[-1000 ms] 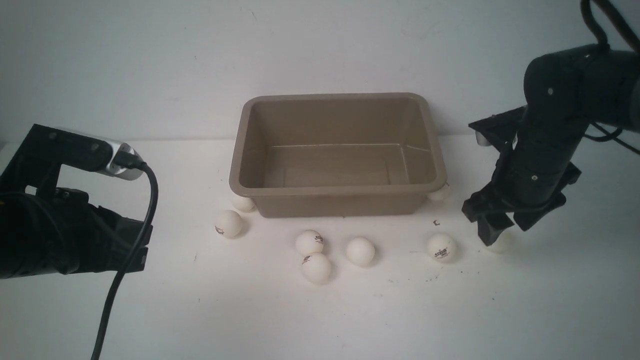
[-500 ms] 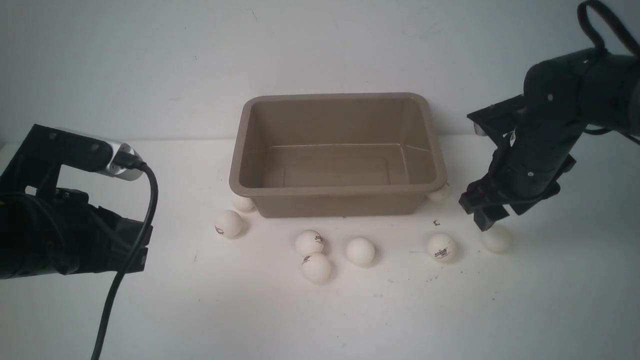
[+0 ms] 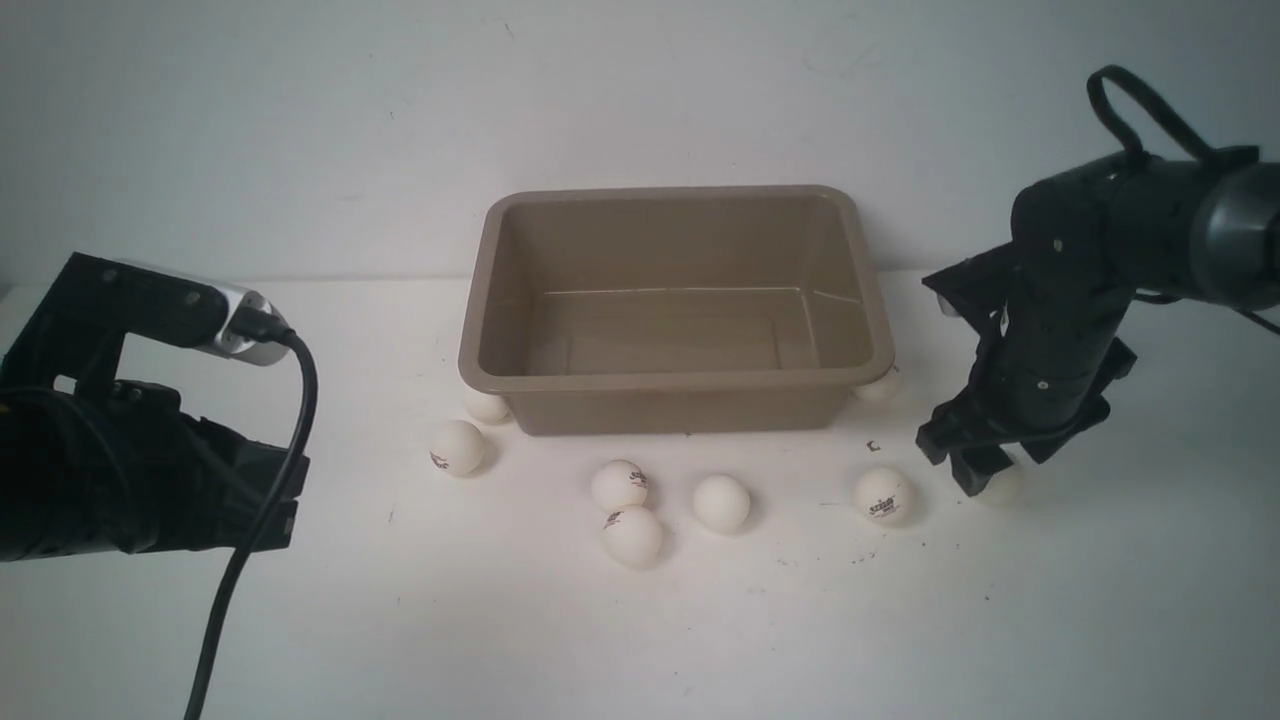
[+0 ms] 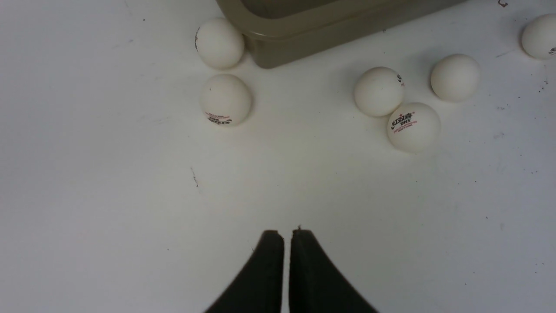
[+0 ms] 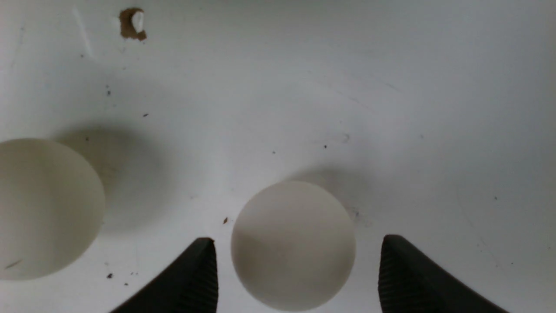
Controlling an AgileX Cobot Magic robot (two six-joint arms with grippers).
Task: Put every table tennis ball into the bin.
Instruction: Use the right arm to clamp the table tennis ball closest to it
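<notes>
Still just an empty bin [image 3: 675,384].

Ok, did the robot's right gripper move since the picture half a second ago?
Yes. In the front view, the right gripper is lower against the bin, and now hides more of the ball beneath it.

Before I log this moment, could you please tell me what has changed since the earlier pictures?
The right gripper came down over the rightmost ball; its jaws stand open around it, with nothing gripped. The left gripper shifted very slightly and remains shut. The bin and the other balls stayed put.
</notes>
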